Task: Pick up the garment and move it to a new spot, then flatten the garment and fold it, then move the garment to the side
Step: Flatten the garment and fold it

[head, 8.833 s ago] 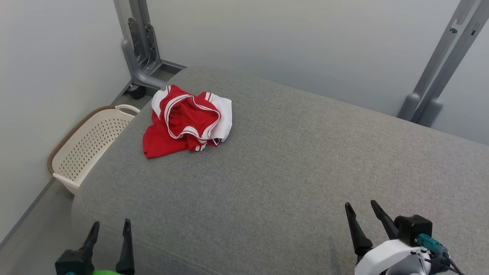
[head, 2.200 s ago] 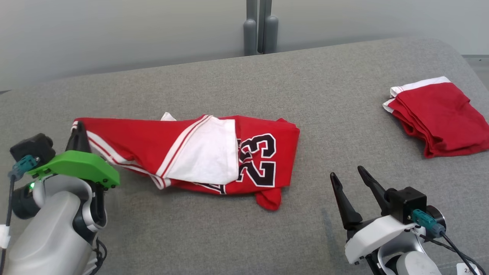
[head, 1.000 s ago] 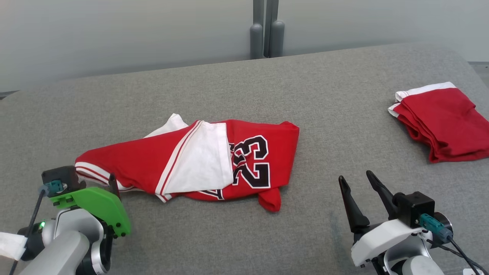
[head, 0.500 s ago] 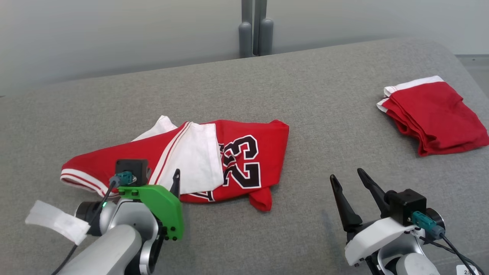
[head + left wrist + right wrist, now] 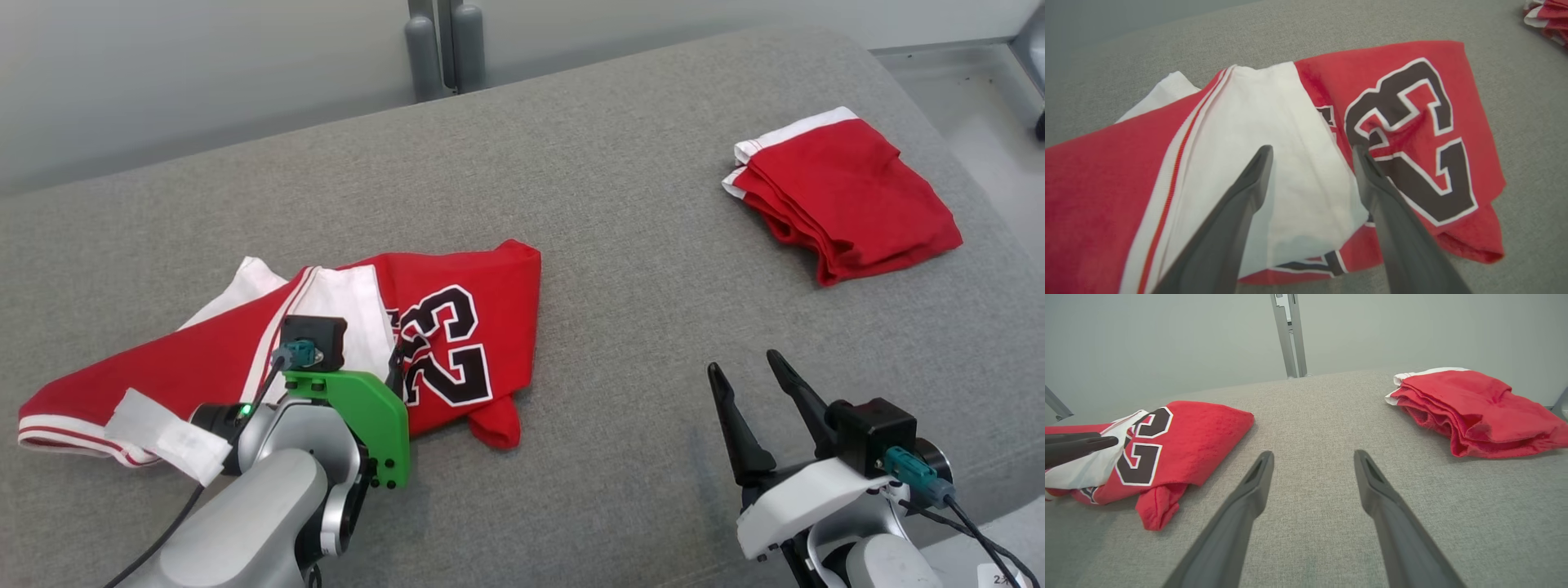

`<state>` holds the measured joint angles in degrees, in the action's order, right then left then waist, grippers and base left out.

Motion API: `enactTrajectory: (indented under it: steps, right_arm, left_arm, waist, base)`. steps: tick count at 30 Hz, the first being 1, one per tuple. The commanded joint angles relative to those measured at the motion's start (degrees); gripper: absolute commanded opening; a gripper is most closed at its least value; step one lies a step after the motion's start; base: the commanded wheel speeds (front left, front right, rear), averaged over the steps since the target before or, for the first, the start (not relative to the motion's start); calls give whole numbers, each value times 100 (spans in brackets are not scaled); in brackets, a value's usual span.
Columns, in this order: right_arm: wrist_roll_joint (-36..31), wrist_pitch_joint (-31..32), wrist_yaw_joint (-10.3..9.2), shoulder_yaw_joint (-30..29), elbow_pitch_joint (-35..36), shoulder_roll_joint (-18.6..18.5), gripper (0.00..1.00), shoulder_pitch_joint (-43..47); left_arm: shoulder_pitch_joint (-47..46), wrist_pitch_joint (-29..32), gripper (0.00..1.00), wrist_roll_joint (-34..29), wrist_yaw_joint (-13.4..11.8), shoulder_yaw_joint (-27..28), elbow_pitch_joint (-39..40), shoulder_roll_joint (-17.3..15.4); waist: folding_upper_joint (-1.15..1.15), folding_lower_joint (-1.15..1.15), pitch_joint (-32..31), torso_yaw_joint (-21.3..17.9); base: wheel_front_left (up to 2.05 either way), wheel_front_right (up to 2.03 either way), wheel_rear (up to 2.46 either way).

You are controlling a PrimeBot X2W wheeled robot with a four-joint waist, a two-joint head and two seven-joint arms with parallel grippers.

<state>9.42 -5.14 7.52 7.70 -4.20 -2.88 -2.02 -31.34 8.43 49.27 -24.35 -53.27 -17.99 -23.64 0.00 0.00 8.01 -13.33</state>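
The left gripper [image 5: 1311, 149] hangs over the jersey [image 5: 457, 327], which lies rumpled at the near left of the cushion [image 5: 620, 269]. The left wrist view shows its fingers [image 5: 1237, 212] spread wide over the white panel and the black "3", one tip perhaps touching cloth; in the head view a green mount [image 5: 359, 408] covers most of them. The right gripper [image 5: 743, 363], fingers apart and empty, sits near right. A folded red garment [image 5: 845, 192] lies far right, its stacked layers plain in the right wrist view.
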Motion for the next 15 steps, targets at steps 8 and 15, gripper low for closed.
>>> enactTrajectory:
  steps: [8,15]
  right_arm:
    - [56,-115,-7,-1,-79,-2,100,-95]
    - [58,-154,-7,-35,-117,-2,100,-114]
  left_arm:
    - [-236,-41,100,-74,-43,64,-252,-6]
    - [-223,-38,90,-23,-102,116,-348,-48]
  waist:
    - [0,0,227,-289]
    - [0,0,252,-276]
  base:
    - [0,0,0]
    - [0,0,0]
